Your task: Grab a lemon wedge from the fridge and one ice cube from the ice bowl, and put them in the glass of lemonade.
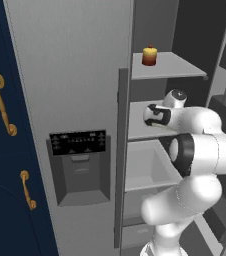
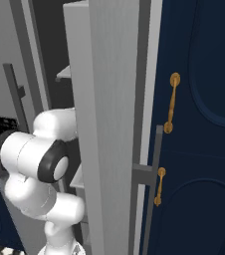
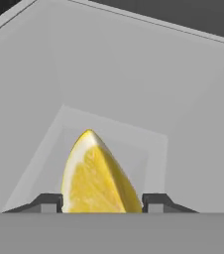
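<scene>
Hand view: lemon wedge (image 3: pixel 96 176) sits right between the two gripper (image 3: pixel 101 202) fingertips (image 3: pixel 49 202), pale rind edge up and to the left, cut flesh facing the camera. Each dark fingertip is flush against a side of the wedge at its base, no visible gap on either side. Looks like the gripper is pinching the wedge, though the contact line sits right at the bottom edge of the view, so I can't tell how firm the pinch is. Behind the wedge: plain light-grey fridge interior walls, with a recessed panel directly beyond it.

Left base view: fridge (image 1: pixel 75 75) has its right door swung open and the left door, the one with the dark dispenser panel (image 1: pixel 78 142), closed. The arm (image 1: pixel 195 150) reaches from the lower right into the open compartment at the level of the middle shelf (image 1: pixel 137 125), just right of the dispenser door's edge. The hand is buried in the compartment, wedge hidden from here. A small yellow-and-red jar (image 1: pixel 150 56) stands on the upper shelf (image 1: pixel 180 65), above the arm.

Right base view: the open fridge door (image 2: pixel 112 124) stands edge-on in front of the arm; navy cabinet (image 2: pixel 204 124) with gold handles to the right of that door.
</scene>
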Robot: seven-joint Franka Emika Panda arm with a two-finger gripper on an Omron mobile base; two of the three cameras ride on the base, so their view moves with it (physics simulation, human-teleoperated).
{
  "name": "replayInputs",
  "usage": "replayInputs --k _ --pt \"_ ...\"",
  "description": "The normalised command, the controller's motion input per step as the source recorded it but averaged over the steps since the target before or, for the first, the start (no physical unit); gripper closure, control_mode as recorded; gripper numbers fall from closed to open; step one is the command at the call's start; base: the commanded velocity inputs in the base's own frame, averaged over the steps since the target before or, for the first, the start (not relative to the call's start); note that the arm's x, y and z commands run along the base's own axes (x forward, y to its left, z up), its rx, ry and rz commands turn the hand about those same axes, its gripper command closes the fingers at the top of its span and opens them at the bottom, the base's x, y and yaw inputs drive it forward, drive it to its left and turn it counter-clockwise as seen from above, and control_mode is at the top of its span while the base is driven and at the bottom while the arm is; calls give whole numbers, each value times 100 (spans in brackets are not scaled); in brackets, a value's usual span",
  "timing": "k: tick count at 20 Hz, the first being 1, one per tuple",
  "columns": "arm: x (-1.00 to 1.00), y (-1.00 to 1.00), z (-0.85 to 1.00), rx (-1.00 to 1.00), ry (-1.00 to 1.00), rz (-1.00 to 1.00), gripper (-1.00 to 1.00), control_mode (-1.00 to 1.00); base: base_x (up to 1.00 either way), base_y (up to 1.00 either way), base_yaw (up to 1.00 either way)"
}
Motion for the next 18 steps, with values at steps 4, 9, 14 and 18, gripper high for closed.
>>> replayInputs --k 4,9,14,18 --pt "-90 87 62 0 -27 0 100 -100 0 0 0" --pt "-100 31 100 0 -2 0 100 -100 0 0 0" --pt "-100 0 100 0 9 0 100 -100 0 0 0" --pt "-100 0 76 0 18 2 100 -100 0 0 0"
